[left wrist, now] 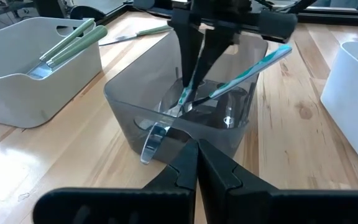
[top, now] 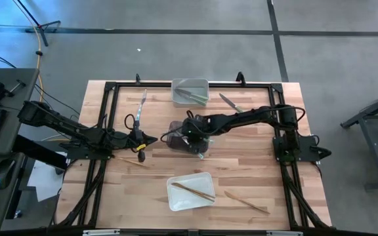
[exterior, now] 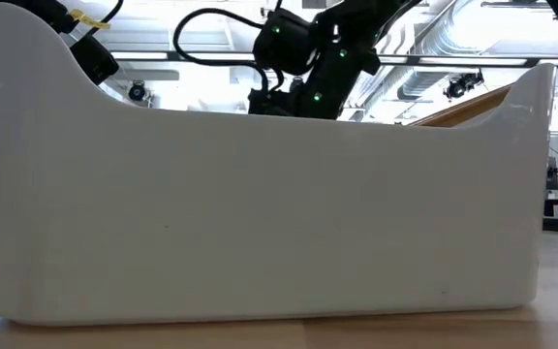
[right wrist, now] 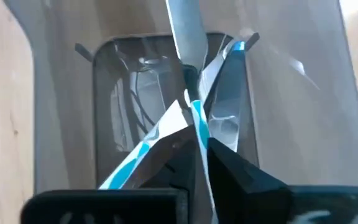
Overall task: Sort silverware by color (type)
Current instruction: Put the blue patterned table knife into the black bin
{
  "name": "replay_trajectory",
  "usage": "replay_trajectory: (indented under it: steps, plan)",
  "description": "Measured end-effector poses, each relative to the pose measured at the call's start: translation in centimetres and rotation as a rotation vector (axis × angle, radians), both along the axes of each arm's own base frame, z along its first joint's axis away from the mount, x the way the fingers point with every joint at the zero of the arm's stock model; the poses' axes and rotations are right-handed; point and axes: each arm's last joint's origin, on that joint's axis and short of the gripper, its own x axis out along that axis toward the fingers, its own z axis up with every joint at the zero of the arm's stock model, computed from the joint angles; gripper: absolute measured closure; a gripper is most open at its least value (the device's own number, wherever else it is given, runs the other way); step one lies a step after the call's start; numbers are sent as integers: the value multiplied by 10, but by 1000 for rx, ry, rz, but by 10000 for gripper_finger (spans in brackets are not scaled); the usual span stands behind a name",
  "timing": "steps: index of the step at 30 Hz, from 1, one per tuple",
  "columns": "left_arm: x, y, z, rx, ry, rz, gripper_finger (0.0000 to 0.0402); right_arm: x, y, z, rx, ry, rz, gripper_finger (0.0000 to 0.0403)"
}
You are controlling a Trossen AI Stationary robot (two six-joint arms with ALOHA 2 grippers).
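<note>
A smoky see-through bin (top: pixel 184 141) stands mid-table and holds pale blue-silver silverware (left wrist: pixel 247 71); one piece leans with its handle over the rim. My right gripper (top: pixel 194 137) reaches down into this bin, its fingers (left wrist: pixel 190 68) shut on a thin blue-silver piece (right wrist: pixel 194 115). My left gripper (left wrist: pixel 197 155) is shut with nothing in it and hovers just left of the bin. Olive green pieces (top: pixel 192 96) lie in the grey bin (top: pixel 190 84). Tan wooden pieces (top: pixel 192 190) lie in the white bin (top: pixel 176 200). My right gripper pinches a slim blue-silver piece (right wrist: pixel 199 134) between its two fingers; it runs edge-on through the narrow gap. The fingers come steeply from above into the smoky bin. The piece's silver blade (right wrist: pixel 185 43) points away past the fingertips. Its lower end shows clear of the other pieces.
Loose on the table lie a pale knife (top: pixel 142 105) at far left, another knife (top: pixel 230 101) by the grey bin, a wooden piece (top: pixel 247 202) at near right and one (top: pixel 130 159) under my left arm. The white bin's wall (exterior: pixel 260 223) fills the low view.
</note>
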Motion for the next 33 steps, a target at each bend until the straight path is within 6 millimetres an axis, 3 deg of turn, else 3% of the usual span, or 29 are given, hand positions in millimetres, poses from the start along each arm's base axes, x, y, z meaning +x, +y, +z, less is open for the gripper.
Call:
replay_trajectory:
  steps: [4,13,18,23,29,33]
  plan:
    - [0,0,0,0,0,0,401,-2,-1,-1,0,22,-6,360]
    - [0,0,0,0,0,0,401,0,-3,-8,2,32,-1,278]
    - [0,0,0,0,1,0,401,2,-8,-19,12,55,25,269]
    - [0,0,-1,2,10,0,401,3,-8,-21,9,43,32,296]
    - [0,0,-1,2,13,0,401,3,-8,-21,8,47,35,385]
    - [-1,0,-1,-3,13,2,401,3,-8,-20,25,47,24,385]
